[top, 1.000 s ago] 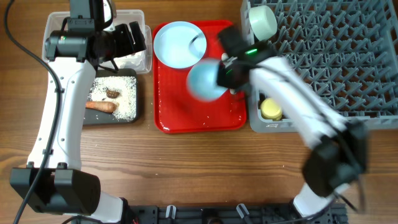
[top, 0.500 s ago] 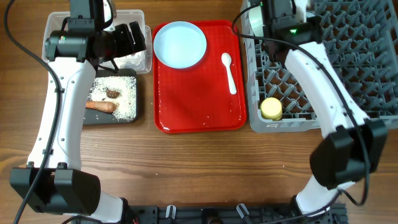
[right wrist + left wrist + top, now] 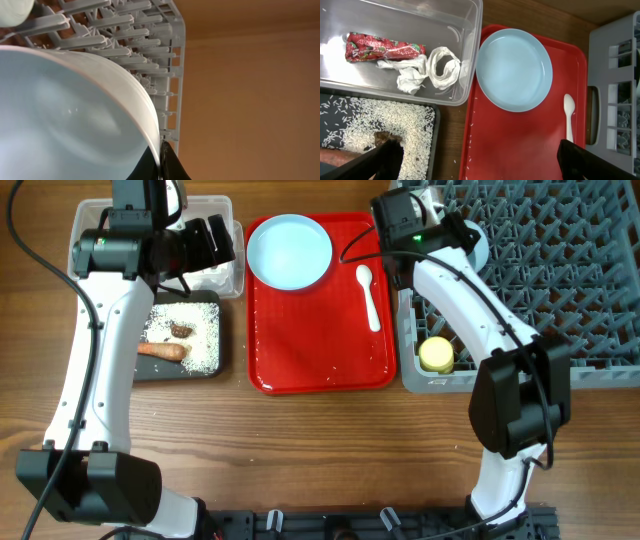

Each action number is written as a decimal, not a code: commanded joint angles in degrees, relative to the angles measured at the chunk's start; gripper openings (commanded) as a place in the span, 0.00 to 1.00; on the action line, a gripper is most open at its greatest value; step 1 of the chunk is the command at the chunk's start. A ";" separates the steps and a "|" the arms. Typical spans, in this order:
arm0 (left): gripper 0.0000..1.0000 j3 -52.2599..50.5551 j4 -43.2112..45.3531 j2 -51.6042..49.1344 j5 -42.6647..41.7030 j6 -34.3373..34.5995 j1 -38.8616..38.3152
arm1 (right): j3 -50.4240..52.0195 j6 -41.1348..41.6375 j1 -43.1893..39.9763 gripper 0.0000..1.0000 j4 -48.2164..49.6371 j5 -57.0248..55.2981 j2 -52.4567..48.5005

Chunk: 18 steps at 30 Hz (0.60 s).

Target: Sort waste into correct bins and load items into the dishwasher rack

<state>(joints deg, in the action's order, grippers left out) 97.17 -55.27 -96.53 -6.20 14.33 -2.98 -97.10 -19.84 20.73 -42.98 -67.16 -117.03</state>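
In the right wrist view my right gripper (image 3: 160,169) is shut on the rim of the pale blue bowl (image 3: 65,115), which is held tilted over the pegs of the grey dishwasher rack (image 3: 560,290). From overhead the bowl (image 3: 479,248) shows at the rack's rear left, and a yellow cup (image 3: 436,355) lies in the front left corner. The pale blue plate (image 3: 290,252) and white spoon (image 3: 368,295) rest on the red tray (image 3: 320,355). My left gripper (image 3: 482,165) hangs open and holds nothing, above the right part of the clear tub.
The clear tub (image 3: 470,30) holds a red wrapper (image 3: 385,47) and white tissue (image 3: 427,72). The black tray (image 3: 208,370) carries rice (image 3: 370,125), a brown lump (image 3: 181,330) and a carrot stick (image 3: 162,350). A pale green bowl (image 3: 10,10) stands in the rack.
My right arm has carried the blue bowl from over the red tray to the rack's rear left corner. The left arm has stayed still.
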 commanded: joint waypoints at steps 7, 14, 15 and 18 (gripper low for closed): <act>1.00 0.68 0.11 0.15 0.31 0.07 0.26 | 0.09 -7.19 0.35 0.04 5.97 -14.43 -1.62; 1.00 0.68 0.11 0.15 0.31 0.07 0.26 | 3.61 -7.19 3.89 0.04 5.90 -4.68 -2.60; 1.00 0.68 0.11 0.15 0.31 0.07 0.26 | 4.13 -7.15 4.63 0.04 5.86 -2.10 -2.60; 1.00 0.68 0.13 0.15 0.31 0.07 0.26 | 4.13 -7.15 5.14 0.04 5.86 -1.22 -2.60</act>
<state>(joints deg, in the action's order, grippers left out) 97.17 -55.27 -96.53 -6.22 14.31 -2.98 -94.11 -26.92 24.82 -36.97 -74.81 -118.24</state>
